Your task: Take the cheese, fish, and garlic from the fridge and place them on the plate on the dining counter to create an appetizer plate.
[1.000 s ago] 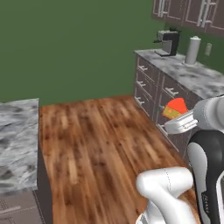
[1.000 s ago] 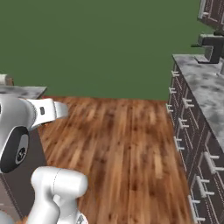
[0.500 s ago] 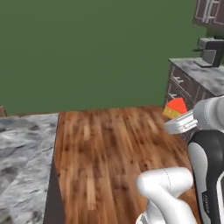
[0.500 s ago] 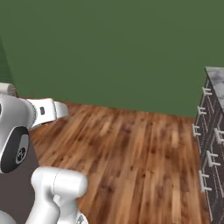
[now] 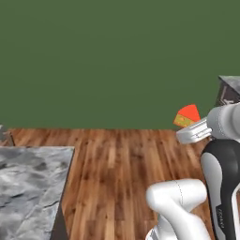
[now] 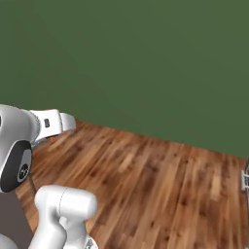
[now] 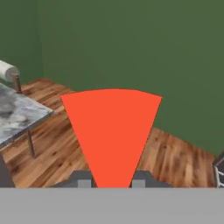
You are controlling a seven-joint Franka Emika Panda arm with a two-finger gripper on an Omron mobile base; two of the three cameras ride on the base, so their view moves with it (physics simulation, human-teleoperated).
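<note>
The pincer [image 7: 108,183] is closed on the narrow end of the cheese [image 7: 111,131], held up in the air beside the green wall [image 5: 93,56]. This looks like the carrying step; next, the plate on the dining desk must come into reach. The left base view shows a marble desk [image 5: 28,187] at lower left of the cheese; the hand view adds a chair with a white, roll-shaped backrest.

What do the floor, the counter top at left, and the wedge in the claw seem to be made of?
Floor: varnished wood planks, brown grain with board seams. Counter top: polished marble, grey with white veining. Cheese, gripped in the claw: yellow-orange body with a flat matte red face, perhaps a wax rind; the render leaves that open.
</note>
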